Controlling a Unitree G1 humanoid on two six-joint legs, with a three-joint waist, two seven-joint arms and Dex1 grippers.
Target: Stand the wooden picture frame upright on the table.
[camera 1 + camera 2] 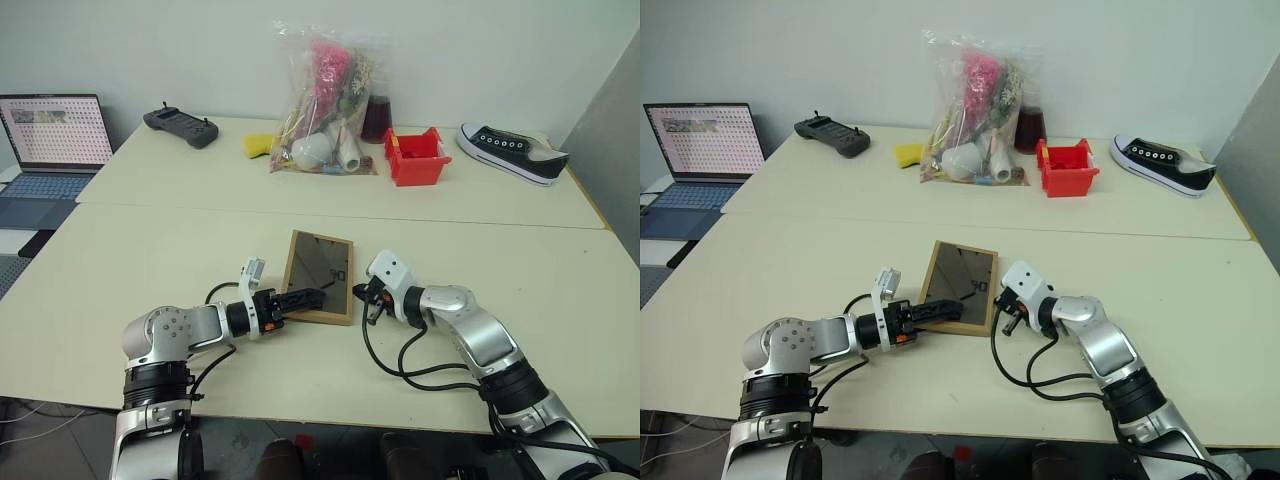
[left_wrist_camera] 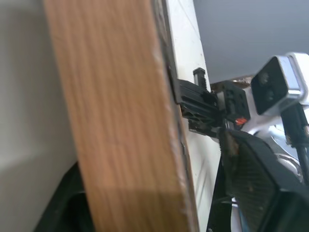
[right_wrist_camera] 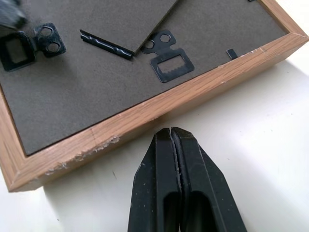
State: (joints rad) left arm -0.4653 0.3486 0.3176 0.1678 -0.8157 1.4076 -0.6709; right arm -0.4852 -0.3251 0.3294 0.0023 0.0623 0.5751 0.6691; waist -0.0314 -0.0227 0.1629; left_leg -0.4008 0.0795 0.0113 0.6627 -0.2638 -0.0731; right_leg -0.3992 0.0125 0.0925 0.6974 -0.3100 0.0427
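Lying flat with its dark brown back upward, the wooden picture frame (image 1: 319, 276) rests on the bench (image 1: 150, 270) between the two tools. The left tool (image 1: 308, 297) reaches over the frame's near-left corner; one black finger (image 1: 300, 297) lies on top of the back panel and, in the left wrist view, the wooden edge stands between the fingers. They do not pinch the wood yet, they only straddle it. The right tool (image 3: 172, 145) is clenched with nothing inside, its tip just beside the frame's right edge, on the bench, maybe touching the wood.

Some things could go wrong from here, I think. If the left tool lifts with only a shallow hold on the corner, the frame may rotate and slip out, then fall flat again. If the right tool pushes against the edge while the other side is not held, the frame will slide away on the smooth bench and not tip up. The fold-out stand (image 3: 111, 21) lies almost flat on the back; if it is not opened, the upright frame has no support and will fall over.
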